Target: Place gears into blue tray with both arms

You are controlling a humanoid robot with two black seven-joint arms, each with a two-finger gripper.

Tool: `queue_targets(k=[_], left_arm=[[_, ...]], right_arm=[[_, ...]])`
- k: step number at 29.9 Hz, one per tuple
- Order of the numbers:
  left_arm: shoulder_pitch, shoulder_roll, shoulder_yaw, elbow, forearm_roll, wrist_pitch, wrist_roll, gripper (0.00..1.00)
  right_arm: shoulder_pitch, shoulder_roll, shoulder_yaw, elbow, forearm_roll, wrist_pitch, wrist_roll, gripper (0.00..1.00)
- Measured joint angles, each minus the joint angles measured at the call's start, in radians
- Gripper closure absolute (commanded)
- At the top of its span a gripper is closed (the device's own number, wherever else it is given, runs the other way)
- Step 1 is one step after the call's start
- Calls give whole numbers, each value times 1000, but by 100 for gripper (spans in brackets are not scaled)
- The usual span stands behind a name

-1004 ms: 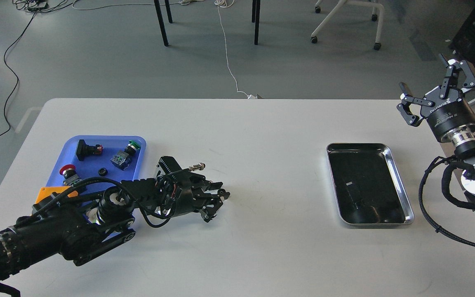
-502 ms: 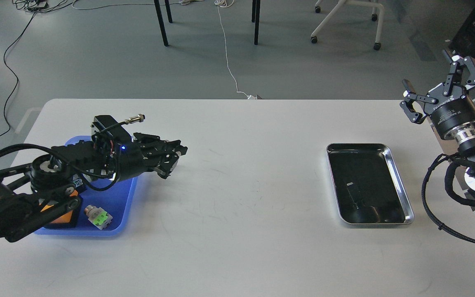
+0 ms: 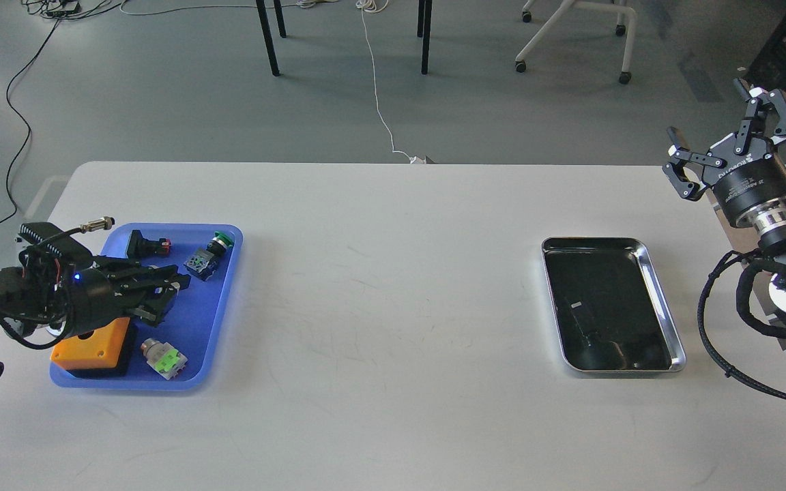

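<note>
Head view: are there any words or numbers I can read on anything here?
Right gripper: white lettering on its black body, too small and tilted to read.
Steel tray: a small white patch inside, no letters readable.
Blue tray and the switches in it: no text I can read.
Left gripper: no text visible.

My work surface is a wide white rectangular table [image 3: 393, 327] with rounded corners, filling the lower two thirds of the frame and showing only faint scuffs across its middle. Directly on it at the left of the frame lies the flat blue plastic tray [image 3: 224, 300] with rounded corners and a low rim. Well apart from it, at the right of the frame, lies a shiny steel rectangular tray [image 3: 652, 273] with a dark bottom.
</note>
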Motion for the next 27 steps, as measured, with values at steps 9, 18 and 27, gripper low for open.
queue_targets(k=[9,18,27], left_arm=[[38,-41,8,41,1,-1,5,82],[35,-109,34,142,-1,2,4,44],[17,-114,21,147,-15,70,-28,8]], right_arm=[[1,-18,0,-2,0,6,0,2],[0,-17,0,-1,0,8,0,2],[1,-18,0,1,0,8,0,2]])
